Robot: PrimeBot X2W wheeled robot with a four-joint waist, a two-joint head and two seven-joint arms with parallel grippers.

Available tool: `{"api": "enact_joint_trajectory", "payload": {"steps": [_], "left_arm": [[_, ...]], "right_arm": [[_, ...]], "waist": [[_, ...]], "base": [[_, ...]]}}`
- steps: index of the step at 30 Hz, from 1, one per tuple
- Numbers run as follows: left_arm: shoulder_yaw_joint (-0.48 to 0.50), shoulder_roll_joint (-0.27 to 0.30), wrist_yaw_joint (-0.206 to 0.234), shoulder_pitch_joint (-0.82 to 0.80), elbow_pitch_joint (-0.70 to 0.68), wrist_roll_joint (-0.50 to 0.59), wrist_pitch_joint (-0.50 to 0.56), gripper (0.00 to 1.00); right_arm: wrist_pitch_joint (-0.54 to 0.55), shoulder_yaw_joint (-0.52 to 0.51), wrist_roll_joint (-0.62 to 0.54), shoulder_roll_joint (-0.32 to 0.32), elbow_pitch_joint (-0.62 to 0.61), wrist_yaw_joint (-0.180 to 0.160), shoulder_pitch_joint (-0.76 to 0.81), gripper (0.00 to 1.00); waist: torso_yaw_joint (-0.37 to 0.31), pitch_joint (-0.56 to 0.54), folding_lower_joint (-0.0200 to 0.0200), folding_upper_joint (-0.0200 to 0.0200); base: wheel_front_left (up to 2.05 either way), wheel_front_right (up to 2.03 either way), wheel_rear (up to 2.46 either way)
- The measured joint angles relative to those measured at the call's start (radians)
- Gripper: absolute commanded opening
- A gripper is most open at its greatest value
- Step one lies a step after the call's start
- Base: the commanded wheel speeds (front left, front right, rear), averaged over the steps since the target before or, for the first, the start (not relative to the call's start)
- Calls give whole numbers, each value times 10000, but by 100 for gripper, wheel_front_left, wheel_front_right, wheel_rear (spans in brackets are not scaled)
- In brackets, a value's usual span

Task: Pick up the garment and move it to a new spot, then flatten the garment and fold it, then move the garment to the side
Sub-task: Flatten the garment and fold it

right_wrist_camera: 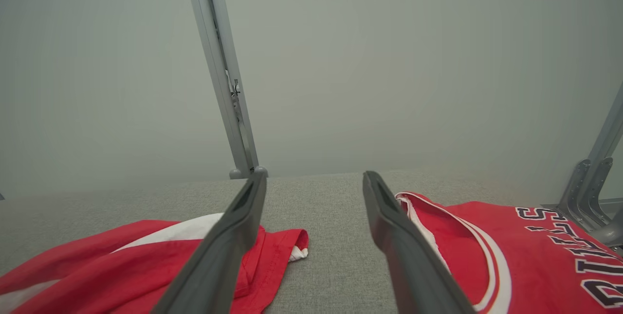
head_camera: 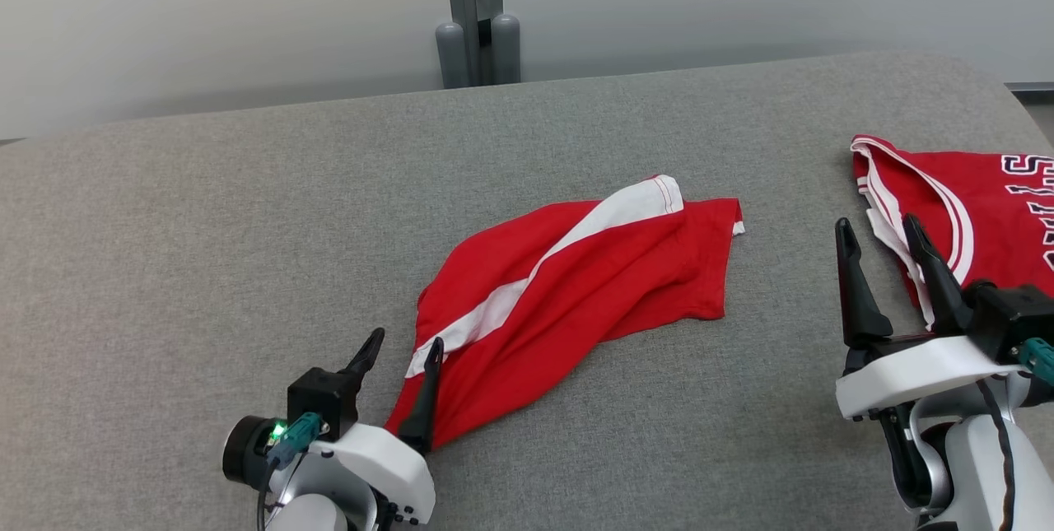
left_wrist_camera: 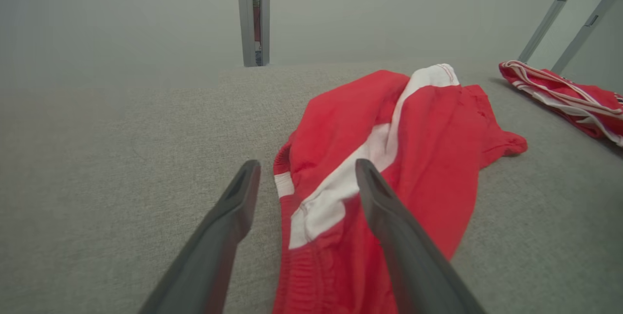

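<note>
While the shorts [head_camera: 609, 284] stretch from near-left to far-right, my left hand [head_camera: 408, 339] gapes at their near end; my right hand [head_camera: 875, 222] gapes empty.

The garment [head_camera: 626, 267] at the counter's centre is recorded as red, crossed lengthwise by one broad white stripe. The jersey [head_camera: 988, 193] at the right edge is recorded as red, trimmed in white bands lined with red, with dark lettering outlined in white. The counter [head_camera: 206, 251] is noted as mottled grey weave. Dark grey fingers and white housings are noted on the left hand [head_camera: 408, 339] and right hand [head_camera: 875, 222].
</note>
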Motion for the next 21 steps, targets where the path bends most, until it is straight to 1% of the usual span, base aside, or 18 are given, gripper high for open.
{"api": "enact_joint_trajectory", "payload": {"steps": [7, 15, 16, 17, 18, 21], "left_arm": [[-274, 146, -71, -442, 644, 50, 857, 100], [-309, 161, 94, -639, 907, 94, 1141, 100], [-316, 161, 104, -654, 922, 88, 1149, 73], [-320, 153, 111, -654, 947, 63, 1149, 34], [-316, 144, 157, -654, 961, 44, 1137, 0], [-337, 146, 198, -654, 1007, 4, 1087, 0]], "right_arm": [[-104, -10, 21, 56, 107, 0, -13, 100], [-198, -15, 56, 84, 268, 0, -121, 100], [-207, -23, 58, 88, 307, 0, -130, 100], [-209, -25, 58, 90, 341, 0, -147, 100], [-221, -31, 58, 92, 357, 0, -163, 100], [-249, -52, 56, 98, 401, 0, -173, 100]], "waist": [[-128, 190, 0, 0], [-241, 298, 0, 0], [-250, 298, 0, 0], [-256, 295, 0, 0], [-262, 288, 0, 0], [-253, 246, 0, 0]], "base": [[0, 0, 0], [0, 0, 0], [0, 0, 0], [0, 0, 0], [0, 0, 0], [0, 0, 0]]}}
